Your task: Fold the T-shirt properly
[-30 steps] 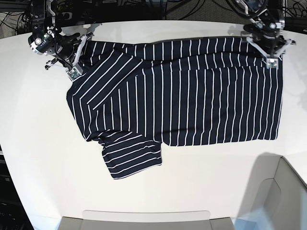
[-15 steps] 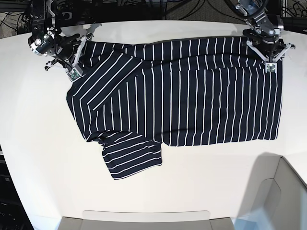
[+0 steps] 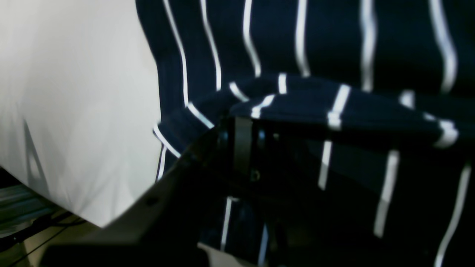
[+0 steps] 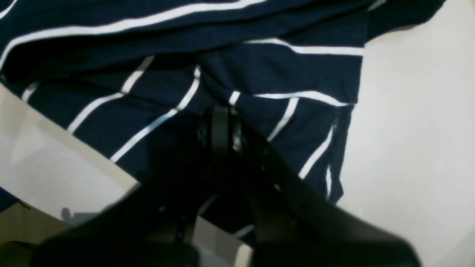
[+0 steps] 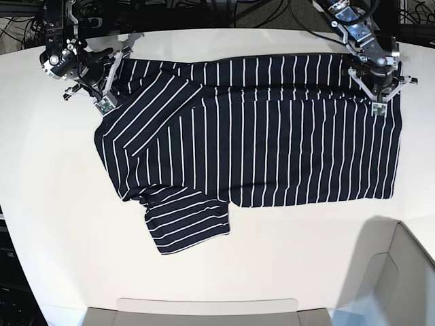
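Two hands are on the T-shirt (image 5: pixel 258 129) now, one at each far corner of the cloth spread flat on the white worktop (image 5: pixel 54 224). Your left hand (image 5: pixel 378 95) is pressed together on a bunched ridge of the striped fabric, which stands up right at its fingertips in the left wrist view. Your right hand (image 5: pixel 102 92) is likewise closed, pinching the edge of the cloth beside the folded-over sleeve.

The main risk, as I judge it, is an uneven lift. If the left hand has caught only the top layer of that ridge, the lower layer may stay on the worktop and the fold will come out skewed. If you pull one hand ahead of the other, the cloth between them could twist or drag sideways, and the stripes would no longer line up.

Watch the loose sleeve (image 5: pixel 187 224) lying well away from both hands too: it sticks out past the hem and may trail or crumple under the body when you bring the far edge over. A thin pinch could also slip under the shirt's weight.
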You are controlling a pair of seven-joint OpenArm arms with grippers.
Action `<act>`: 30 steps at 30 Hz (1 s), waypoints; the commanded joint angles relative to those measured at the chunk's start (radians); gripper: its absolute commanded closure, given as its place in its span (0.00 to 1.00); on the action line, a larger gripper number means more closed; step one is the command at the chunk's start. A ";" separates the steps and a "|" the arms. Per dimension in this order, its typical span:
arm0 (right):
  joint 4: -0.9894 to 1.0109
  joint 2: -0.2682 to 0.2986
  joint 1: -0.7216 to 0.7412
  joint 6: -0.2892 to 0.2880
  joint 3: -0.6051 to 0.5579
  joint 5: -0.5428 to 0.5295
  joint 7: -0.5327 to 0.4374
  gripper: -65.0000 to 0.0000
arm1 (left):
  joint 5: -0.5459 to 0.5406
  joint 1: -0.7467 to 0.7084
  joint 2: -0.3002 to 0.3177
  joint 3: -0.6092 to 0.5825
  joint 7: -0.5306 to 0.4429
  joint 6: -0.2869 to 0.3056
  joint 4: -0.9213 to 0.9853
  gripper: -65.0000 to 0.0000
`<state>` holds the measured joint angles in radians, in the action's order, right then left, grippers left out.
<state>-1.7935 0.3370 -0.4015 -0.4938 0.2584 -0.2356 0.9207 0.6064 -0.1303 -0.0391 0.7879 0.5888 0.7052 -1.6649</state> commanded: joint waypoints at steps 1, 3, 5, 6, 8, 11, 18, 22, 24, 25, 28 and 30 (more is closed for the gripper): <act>-0.013 0.009 0.005 0.002 0.005 -0.003 -0.007 1.00 | 0.013 0.011 0.008 0.003 -0.011 -0.007 -0.021 1.00; -0.013 0.009 0.005 0.002 0.005 -0.003 -0.007 1.00 | 0.036 0.031 0.008 0.003 -0.011 -0.007 -0.021 1.00; -0.013 0.009 0.005 0.002 0.005 -0.003 -0.007 1.00 | 0.050 0.048 0.008 0.003 -0.011 -0.007 -0.019 1.00; -0.013 0.009 0.005 0.002 0.005 -0.003 -0.007 1.00 | 0.054 0.056 0.008 0.003 -0.011 -0.007 -0.017 1.00; -0.013 0.009 0.003 0.002 0.005 -0.003 -0.007 1.00 | 0.070 0.071 0.008 0.003 -0.011 -0.007 -0.017 1.00; -0.013 0.009 0.003 0.002 0.005 -0.003 -0.007 1.00 | 0.097 0.100 0.008 0.003 -0.011 -0.007 -0.017 1.00; -0.012 0.009 0.003 0.002 0.005 -0.003 -0.007 1.00 | 0.142 0.133 0.025 -0.018 -0.013 -0.007 0.009 1.00; -0.012 0.009 0.003 0.002 0.005 -0.003 -0.007 1.00 | 0.200 0.154 0.066 -0.063 -0.013 -0.007 0.053 1.00; -0.012 0.009 0.003 0.002 0.005 -0.003 -0.007 1.00 | 0.215 0.156 0.071 -0.063 -0.013 -0.007 0.058 0.95; -0.012 0.009 0.003 0.002 0.005 -0.003 -0.007 1.00 | 0.215 0.156 0.071 -0.063 -0.013 -0.007 0.058 0.91; -0.012 0.009 0.005 0.002 0.005 -0.003 -0.007 1.00 | 0.215 0.156 0.089 -0.063 -0.014 -0.007 0.058 0.78; -0.012 0.009 0.005 0.002 0.005 -0.003 -0.007 1.00 | 0.215 0.156 0.101 -0.072 -0.014 -0.007 0.058 0.68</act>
<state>-1.7935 0.3370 -0.4019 -0.4938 0.2584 -0.2356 0.9207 0.8154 0.0139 0.0471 0.7200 0.5819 0.7139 -1.5898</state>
